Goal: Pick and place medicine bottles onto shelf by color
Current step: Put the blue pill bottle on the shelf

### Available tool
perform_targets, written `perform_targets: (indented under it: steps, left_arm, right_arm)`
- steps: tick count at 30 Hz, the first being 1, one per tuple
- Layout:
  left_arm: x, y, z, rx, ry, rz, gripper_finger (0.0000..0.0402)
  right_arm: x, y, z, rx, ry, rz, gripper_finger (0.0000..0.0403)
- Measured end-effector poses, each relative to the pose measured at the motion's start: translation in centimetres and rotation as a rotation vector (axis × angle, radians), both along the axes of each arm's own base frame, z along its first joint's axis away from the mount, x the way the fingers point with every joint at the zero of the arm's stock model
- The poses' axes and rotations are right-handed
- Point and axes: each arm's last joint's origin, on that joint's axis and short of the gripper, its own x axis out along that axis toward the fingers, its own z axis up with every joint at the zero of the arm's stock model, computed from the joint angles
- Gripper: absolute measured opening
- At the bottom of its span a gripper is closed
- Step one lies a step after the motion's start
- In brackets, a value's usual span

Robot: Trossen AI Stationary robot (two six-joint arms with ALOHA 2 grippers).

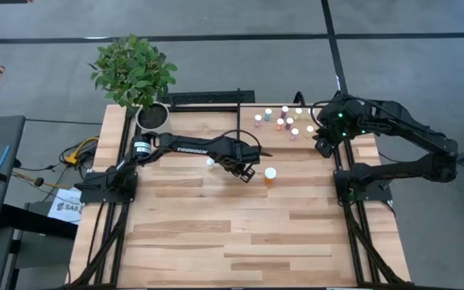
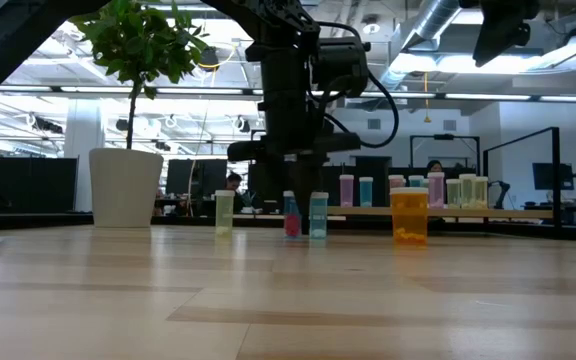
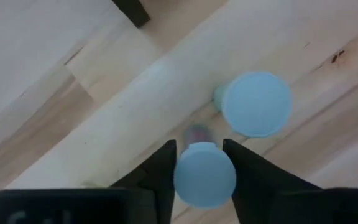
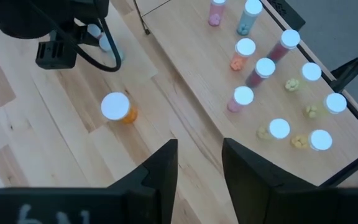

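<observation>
Medicine bottles, small clear cylinders with pale round caps and pink, orange or yellowish fills, mostly stand in loose rows on the flat light-wood shelf (image 1: 274, 102) with its thin black frame, at the far right of the plank tabletop (image 1: 216, 234). Four are not yet there: a larger orange bottle (image 1: 270, 174) stands alone near the middle of the tabletop, a small one stands alone left of the left gripper, and two small ones stand close together under the left gripper (image 3: 199, 148). Its dark fingers (image 3: 161, 163) sit either side of the nearer small bottle (image 3: 204, 174), pressed against its cap, so the grip looks made, with the neighbouring small bottle (image 3: 256, 102) just beside it and untouched. The right gripper (image 4: 199, 155) hangs over the shelf's near edge with nothing between its fingers, which stand slightly apart. I'd judge the pick to be the step in hand. The next move calls for a straight lift, so the neighbour isn't knocked, then a carry across to the shelf and a set-down among bottles of matching colour; the fill colour of the held one I can't make out surely.
</observation>
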Motion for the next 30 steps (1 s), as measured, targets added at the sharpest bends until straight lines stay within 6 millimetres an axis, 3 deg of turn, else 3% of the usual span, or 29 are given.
perform_targets:
  steps: [5, 10, 15, 23, 30]
  left_arm:
    - [0.1, -0.3, 0.1, -0.039, -0.007, -0.010, 0.0076]
    - [0.7, -0.9, 1.9, -0.077, -0.039, -0.040, 0.0090]
    - [1.5, -1.5, 6.2, -0.060, -0.111, -0.106, 0.0111]
    - [2.2, -1.7, 14.9, 0.026, -0.357, -0.221, 0.0083]
    - [2.0, -1.7, 18.4, 0.093, -0.534, -0.246, 0.0097]
  right_arm:
    - [-0.1, 0.0, -0.1, 0.002, 0.011, 0.003, 0.0147]
    - [-0.1, 0.0, -0.1, 0.002, 0.009, 0.003, 0.0145]
    - [0.1, 0.0, 0.2, -0.038, -0.008, 0.051, 0.0133]
    - [0.8, 0.1, 0.6, -0.036, -0.091, 0.201, 0.0119]
    - [1.7, 0.8, 1.3, -0.015, -0.213, 0.340, 0.0119]
